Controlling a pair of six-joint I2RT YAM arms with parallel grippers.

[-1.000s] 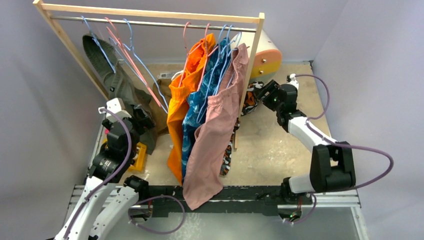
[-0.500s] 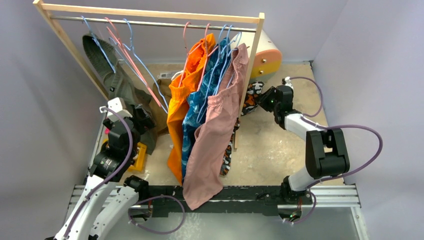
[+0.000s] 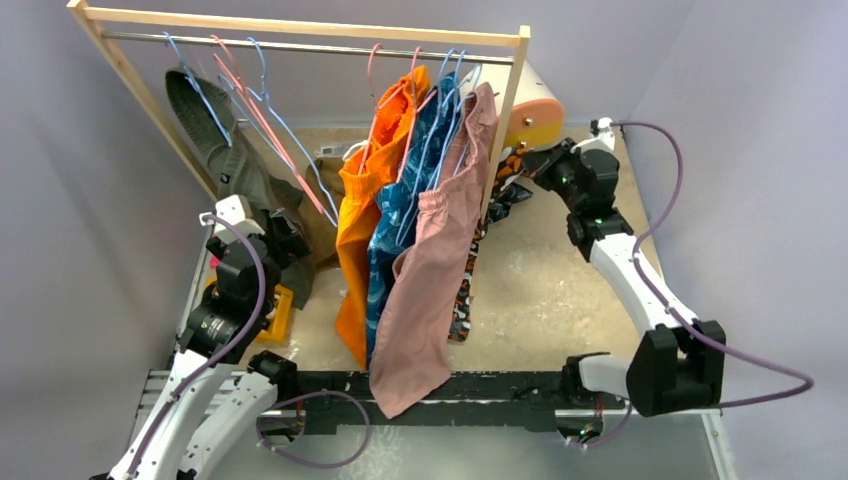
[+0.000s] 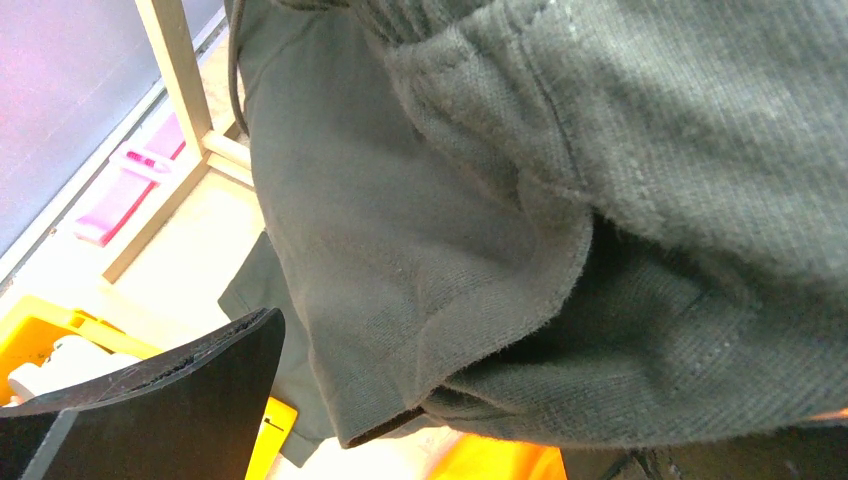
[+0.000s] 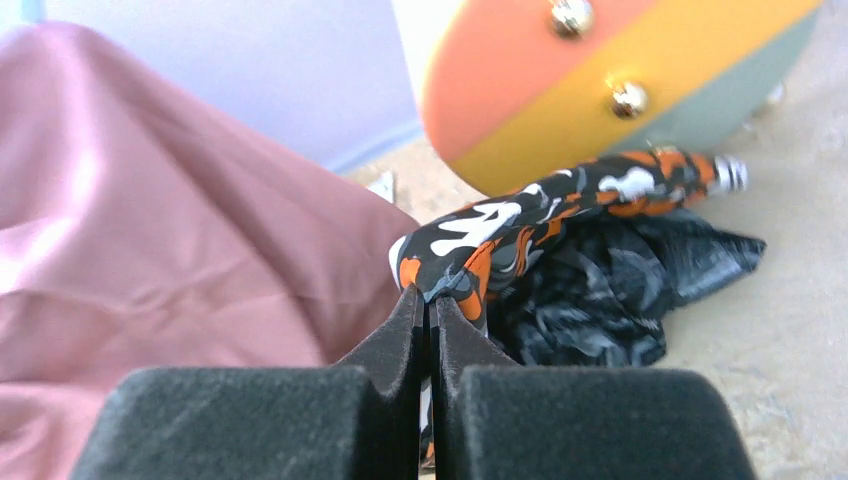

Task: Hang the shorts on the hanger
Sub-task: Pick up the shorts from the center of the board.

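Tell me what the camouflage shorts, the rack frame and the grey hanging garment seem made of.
The shorts: thin, likely synthetic fabric; smooth printed face, limp folds.
The rack frame: pale bare-looking wood, square-cut; the rail beneath looks metal.
The grey garment: matte cotton-like knit, fine ribs and fuzzy edges.

Pink shorts [image 3: 428, 262], orange shorts [image 3: 357, 232] hanging on wooden rack [image 3: 300, 27].

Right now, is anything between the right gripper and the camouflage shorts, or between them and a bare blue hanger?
The right gripper is shut on the shorts, nothing between. Toward the bare blue hanger, the wooden post and hung pink shorts stand in the way.
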